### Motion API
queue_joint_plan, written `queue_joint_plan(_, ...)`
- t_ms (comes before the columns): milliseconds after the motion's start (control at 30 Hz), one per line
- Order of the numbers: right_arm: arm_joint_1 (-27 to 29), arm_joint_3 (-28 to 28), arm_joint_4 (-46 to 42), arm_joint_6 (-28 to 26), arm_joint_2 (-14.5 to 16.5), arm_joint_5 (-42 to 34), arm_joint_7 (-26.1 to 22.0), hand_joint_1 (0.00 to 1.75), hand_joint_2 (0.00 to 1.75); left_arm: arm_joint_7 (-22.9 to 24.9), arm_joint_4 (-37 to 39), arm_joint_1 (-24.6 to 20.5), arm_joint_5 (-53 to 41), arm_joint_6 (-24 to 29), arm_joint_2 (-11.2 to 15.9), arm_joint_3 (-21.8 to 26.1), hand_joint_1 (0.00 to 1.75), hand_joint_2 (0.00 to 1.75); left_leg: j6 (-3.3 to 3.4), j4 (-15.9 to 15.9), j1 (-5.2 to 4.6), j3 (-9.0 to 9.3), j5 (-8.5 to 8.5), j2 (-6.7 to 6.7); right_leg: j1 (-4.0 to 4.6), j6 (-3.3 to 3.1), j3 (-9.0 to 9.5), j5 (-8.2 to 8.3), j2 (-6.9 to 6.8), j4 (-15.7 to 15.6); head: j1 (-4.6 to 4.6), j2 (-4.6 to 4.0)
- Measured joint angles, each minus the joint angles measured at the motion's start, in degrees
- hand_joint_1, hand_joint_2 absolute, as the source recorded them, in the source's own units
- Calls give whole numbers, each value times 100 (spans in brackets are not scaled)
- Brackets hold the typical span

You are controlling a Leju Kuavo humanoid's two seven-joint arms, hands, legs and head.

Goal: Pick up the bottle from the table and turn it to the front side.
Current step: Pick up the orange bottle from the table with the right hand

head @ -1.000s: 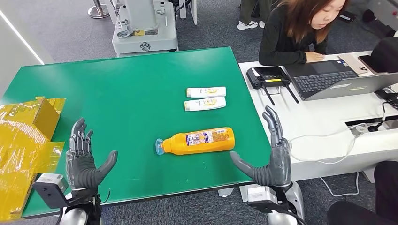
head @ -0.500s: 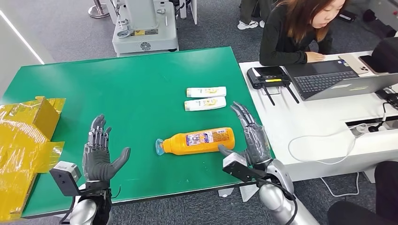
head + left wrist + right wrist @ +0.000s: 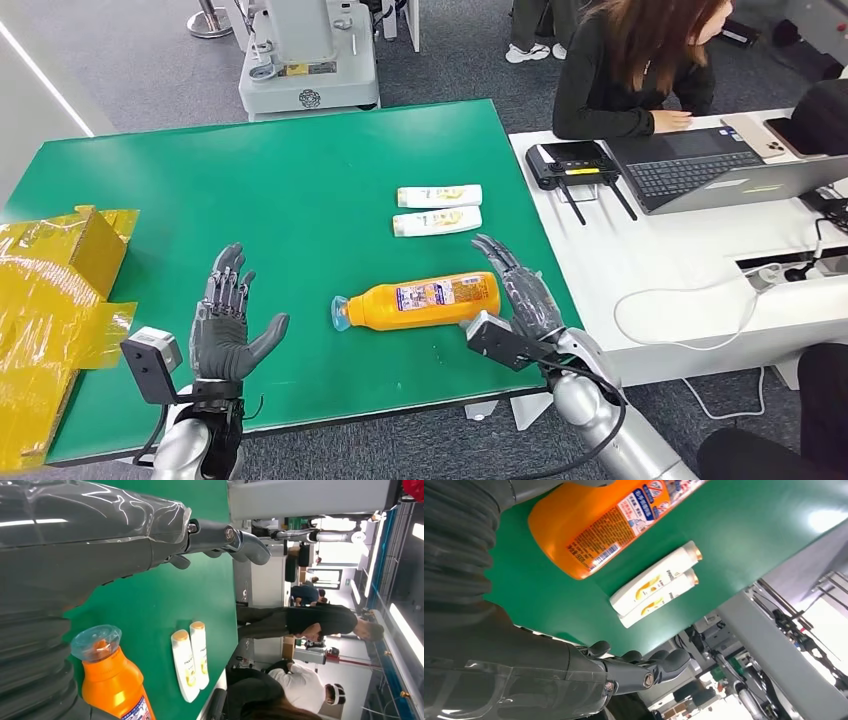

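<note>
the orange bottle (image 3: 420,301) lies on its side on the green bench (image 3: 250,190), its base just beside the right hand (image 3: 517,288), whose fingers are spread and hold nothing. the left hand (image 3: 228,320), also spread and empty, hovers well apart from the cap end.

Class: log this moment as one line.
orange bottle: lying on green table | right hand: open, at base | left hand: open, apart

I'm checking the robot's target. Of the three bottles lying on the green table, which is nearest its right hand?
The orange bottle with the clear blue cap: it lies right beside the right hand. The two white bottles lie farther away.
</note>
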Motion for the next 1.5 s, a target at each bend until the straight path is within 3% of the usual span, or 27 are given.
queue_joint_plan(500, -541, 880, 545, -87, -97, 2484, 894, 0, 175, 85, 4, 18, -31, -301, -55, 0, 0, 175, 0, 0, 0, 0, 0, 1, 0, 0, 0, 0, 1, 1, 1, 0)
queue_joint_plan(767, -707, 1226, 680, 213, -108, 2509, 954, 0, 175, 186, 4, 15, 36, -471, -62, 0, 0, 175, 0, 0, 0, 0, 0, 0, 0, 0, -1, 0, 1, 1, 1, 0)
queue_joint_plan(1100, -794, 1276, 593, 319, -296, 2413, 1122, 0, 175, 235, 94, -101, 113, -539, -101, 0, 0, 175, 0, 0, 0, 0, 0, 3, 0, 0, -1, 1, 2, 1, 0, 0)
queue_joint_plan(1300, -1273, 1258, 893, 252, -394, 2460, 1063, 0, 175, 153, 209, -163, 148, -459, -113, 0, 0, 175, 1, 1, 0, 0, 2, 6, 0, 0, -1, 4, 4, 2, 1, 0)
queue_joint_plan(1500, -2080, 1368, 1832, 81, -358, 2458, 818, 0, 175, 4, 273, -157, 171, -334, -86, 0, 0, 175, 4, 2, 0, 0, 5, 0, 0, 1, 0, 5, 0, 3, 1, 0)
